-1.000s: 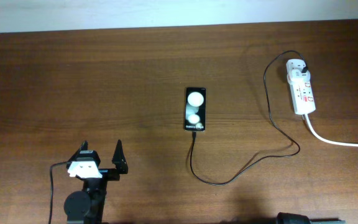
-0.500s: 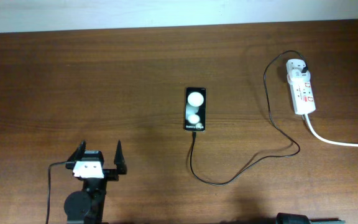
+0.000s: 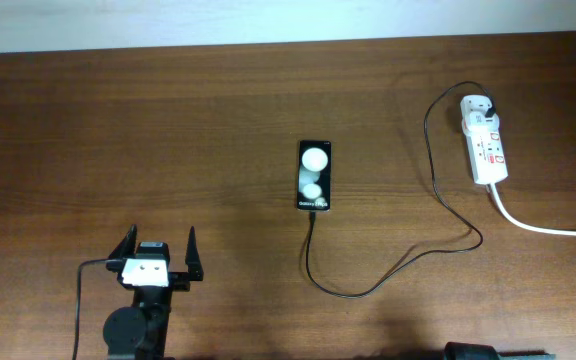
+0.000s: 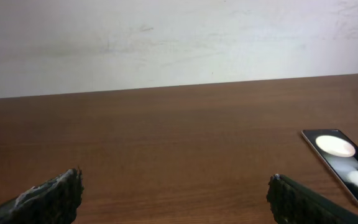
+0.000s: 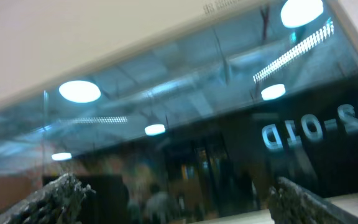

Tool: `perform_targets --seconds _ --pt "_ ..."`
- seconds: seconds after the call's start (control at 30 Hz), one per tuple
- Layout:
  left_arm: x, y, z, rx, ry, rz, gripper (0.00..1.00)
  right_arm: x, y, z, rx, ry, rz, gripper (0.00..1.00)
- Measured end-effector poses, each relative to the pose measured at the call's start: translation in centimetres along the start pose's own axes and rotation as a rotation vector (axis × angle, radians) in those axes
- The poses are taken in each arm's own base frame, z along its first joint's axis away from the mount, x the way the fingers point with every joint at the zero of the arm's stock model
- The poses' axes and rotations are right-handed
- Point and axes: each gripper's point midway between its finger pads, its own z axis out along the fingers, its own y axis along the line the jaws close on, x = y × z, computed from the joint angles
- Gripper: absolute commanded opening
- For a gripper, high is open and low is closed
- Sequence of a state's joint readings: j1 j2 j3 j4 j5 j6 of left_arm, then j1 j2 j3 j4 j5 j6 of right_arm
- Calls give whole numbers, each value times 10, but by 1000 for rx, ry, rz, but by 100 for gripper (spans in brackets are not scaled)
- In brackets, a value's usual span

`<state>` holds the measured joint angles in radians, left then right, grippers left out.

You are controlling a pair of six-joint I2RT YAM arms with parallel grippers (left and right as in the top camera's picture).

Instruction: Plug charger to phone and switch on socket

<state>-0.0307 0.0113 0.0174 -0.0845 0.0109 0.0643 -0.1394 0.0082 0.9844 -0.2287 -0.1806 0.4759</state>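
Note:
The phone (image 3: 314, 175) lies flat in the middle of the table, glossy face up, and shows at the right edge of the left wrist view (image 4: 347, 165). The charger (image 3: 408, 262), a thin black cable, runs from the phone's near end in a loop to the right and up to a black plug in the socket (image 3: 487, 150), a white power strip at the far right. My left gripper (image 3: 158, 245) is open and empty near the front left, well apart from the phone; its jaws (image 4: 174, 180) stand wide. My right gripper (image 5: 176, 183) is open and empty, pointing up at a window.
The socket's thick white cord (image 3: 553, 230) trails off the right edge. A pale wall (image 4: 179, 43) stands behind the table's far edge. A dark part of the right arm (image 3: 468, 351) shows at the bottom edge.
My left gripper has straightened from a slight tilt. Phone, charger and socket have not moved.

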Motion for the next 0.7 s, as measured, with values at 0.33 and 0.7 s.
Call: perform_targets --seconds 0.33,0.7 --pt "0 0 0 0 2 0 99 132 -92 -7 323 348 62 99" --pt "1 0 0 0 3 0 99 216 -143 -2 355 330 60 99"
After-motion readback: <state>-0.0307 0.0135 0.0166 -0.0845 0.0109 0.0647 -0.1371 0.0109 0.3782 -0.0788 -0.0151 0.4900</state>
